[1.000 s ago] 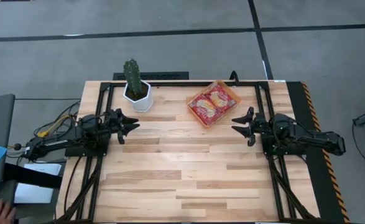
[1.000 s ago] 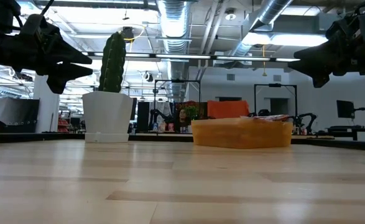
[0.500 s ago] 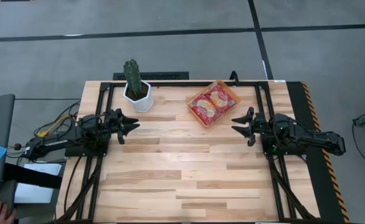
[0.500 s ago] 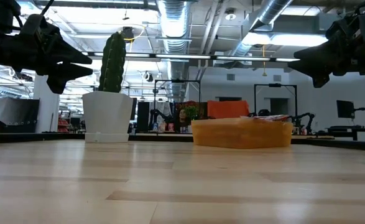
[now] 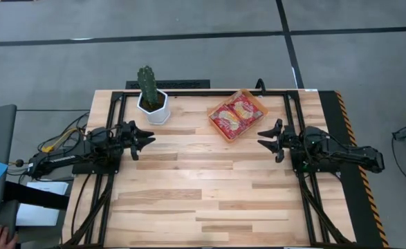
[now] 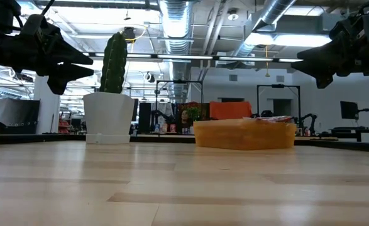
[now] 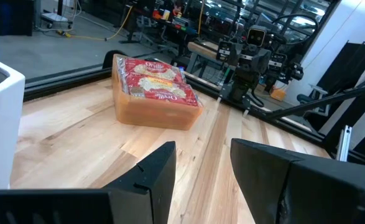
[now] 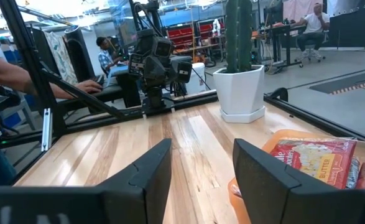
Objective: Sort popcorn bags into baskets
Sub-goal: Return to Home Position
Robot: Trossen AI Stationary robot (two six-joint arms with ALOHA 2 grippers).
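Observation:
The orange basket (image 5: 238, 114) sits near the table's far edge, right of centre, with red popcorn bags (image 5: 234, 116) lying flat inside it; the bags (image 7: 156, 78) fill the tray (image 7: 151, 112) in the left wrist view. My left gripper (image 5: 147, 139) hovers open above the table's left side, pointing right. My right gripper (image 5: 265, 138) hovers open at the right side, pointing left, just near of the basket. Both are raised off the table in the low view, left gripper (image 6: 77, 63) and right gripper (image 6: 307, 64).
A white pot with a green cactus (image 5: 151, 97) stands near the far edge, left of centre. Bare wooden tabletop (image 5: 203, 187) spreads between the arms and toward the near edge. People sit at desks beyond the table in the right wrist view.

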